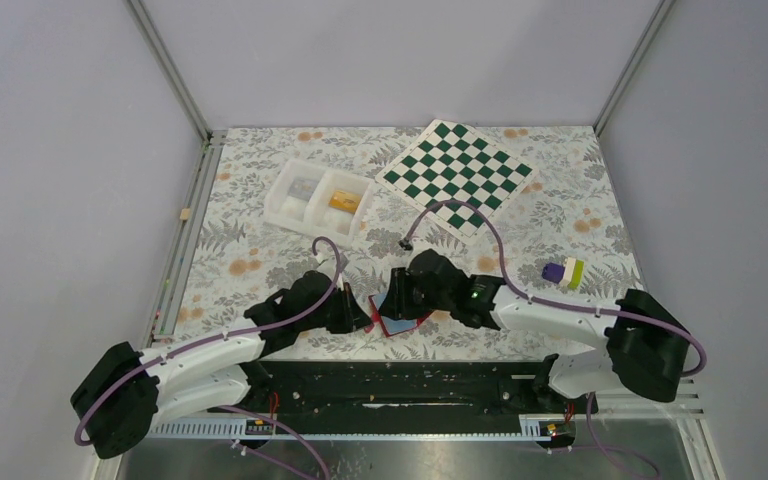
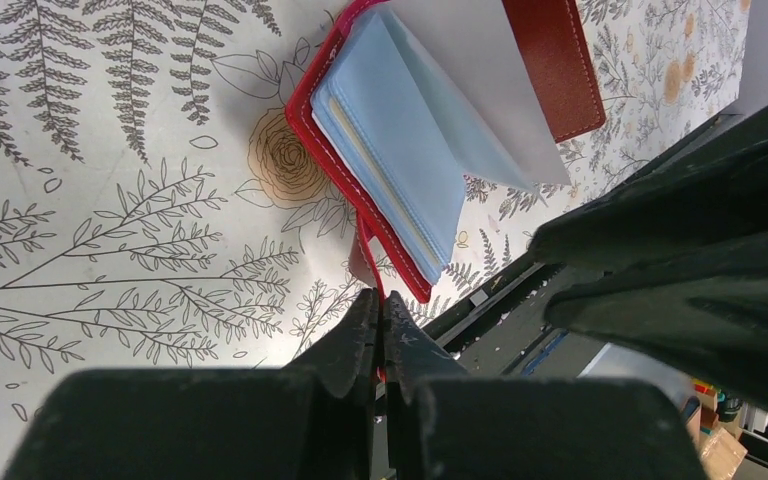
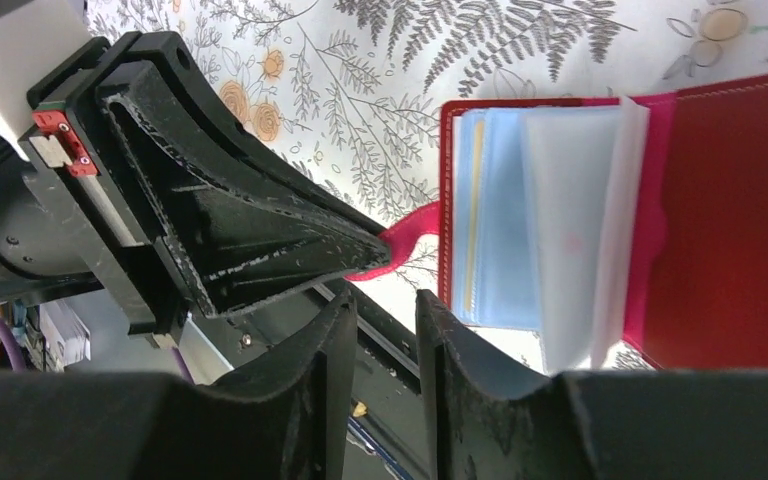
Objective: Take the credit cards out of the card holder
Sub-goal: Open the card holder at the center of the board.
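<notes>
One desk [image 1: 260, 270] fills the floor of the booth, covered in a cloth printed with grey ferns and orange flowers. Plain grey walls [image 1: 60, 150] close it in on three sides, with bare metal posts [image 1: 170, 70] running up the two far corners.

Counted from above, there are two arms, the left arm [image 1: 200, 355] and the right arm [image 1: 560, 315]. There is also one white tray [image 1: 285, 213] with two compartments at the far left, one green-and-white chessboard [image 1: 457, 172] lying askew at the far middle, and one small purple, white and green block [image 1: 563, 271] to the right. One red wallet [image 1: 400, 323] is at the near edge, between the two claws.

The wallet hangs open above the cloth, its pale blue sleeves [image 3: 505, 200] fanned up. One thin yellow card [image 3: 474, 215] shows edge-on among them; whether more sit inside I cannot tell.

The left claw [image 2: 378, 305] is pressed fully together on the wallet's small red tab [image 2: 369, 255]. The right claw [image 3: 385, 300] stands just beside the sleeves' free edge, its fingers parted by a narrow gap with nothing between them.

Something orange-yellow sits in the tray's right compartment, too small to make out.
</notes>
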You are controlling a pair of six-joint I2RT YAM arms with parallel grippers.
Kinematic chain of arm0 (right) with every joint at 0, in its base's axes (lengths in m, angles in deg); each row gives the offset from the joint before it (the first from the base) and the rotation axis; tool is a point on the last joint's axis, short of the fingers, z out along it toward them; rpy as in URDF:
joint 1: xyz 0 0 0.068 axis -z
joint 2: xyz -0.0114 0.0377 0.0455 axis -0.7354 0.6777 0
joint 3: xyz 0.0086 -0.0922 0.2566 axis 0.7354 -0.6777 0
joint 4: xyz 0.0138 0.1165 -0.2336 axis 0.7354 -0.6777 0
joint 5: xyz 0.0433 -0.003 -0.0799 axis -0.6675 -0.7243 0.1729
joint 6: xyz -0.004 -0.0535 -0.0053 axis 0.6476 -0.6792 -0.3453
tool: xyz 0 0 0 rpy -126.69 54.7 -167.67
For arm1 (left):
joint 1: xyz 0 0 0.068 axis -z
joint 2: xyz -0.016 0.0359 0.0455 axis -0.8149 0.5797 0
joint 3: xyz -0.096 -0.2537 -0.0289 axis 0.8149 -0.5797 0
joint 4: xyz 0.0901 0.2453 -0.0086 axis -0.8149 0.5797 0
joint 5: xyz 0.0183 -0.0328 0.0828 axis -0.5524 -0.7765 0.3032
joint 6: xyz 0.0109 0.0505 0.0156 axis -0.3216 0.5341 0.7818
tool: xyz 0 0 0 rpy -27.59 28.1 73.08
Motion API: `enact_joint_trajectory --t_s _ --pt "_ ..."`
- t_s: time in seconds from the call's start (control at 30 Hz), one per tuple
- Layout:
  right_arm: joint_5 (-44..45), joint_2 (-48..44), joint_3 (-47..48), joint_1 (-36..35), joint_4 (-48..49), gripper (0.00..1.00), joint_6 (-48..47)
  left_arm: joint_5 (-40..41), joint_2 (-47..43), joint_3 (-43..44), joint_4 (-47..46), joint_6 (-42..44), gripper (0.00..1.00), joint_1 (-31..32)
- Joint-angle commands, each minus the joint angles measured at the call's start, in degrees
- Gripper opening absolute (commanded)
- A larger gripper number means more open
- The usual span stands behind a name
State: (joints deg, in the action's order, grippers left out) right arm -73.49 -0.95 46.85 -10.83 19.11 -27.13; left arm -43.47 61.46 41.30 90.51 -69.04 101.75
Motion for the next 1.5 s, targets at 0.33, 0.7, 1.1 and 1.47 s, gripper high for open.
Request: enact_joint_trajectory --t_s 0.33,0.7,1.1,1.47 --pt "8.3 9.8 7.2 -1.9 -3.9 0.47 -3.7 -0.7 -1.4 2.3 -2.7 -0.2 0.0 -0.2" --pt "11.3 12.5 7.9 -1.9 -5.4 0.47 -5.9 -0.6 -1.8 2.1 -2.5 -0.4 0.0 -0.2" --pt "15.7 14.0 8.7 -3.0 -7.4 0.47 -7.0 -0.5 -1.6 1.8 -2.8 -0.6 0.0 -0.3" --pt "17.0 14.5 9.3 -4.0 -8.3 0.51 -7.3 -0.7 -1.4 1.4 -3.5 -0.9 0.0 -0.3"
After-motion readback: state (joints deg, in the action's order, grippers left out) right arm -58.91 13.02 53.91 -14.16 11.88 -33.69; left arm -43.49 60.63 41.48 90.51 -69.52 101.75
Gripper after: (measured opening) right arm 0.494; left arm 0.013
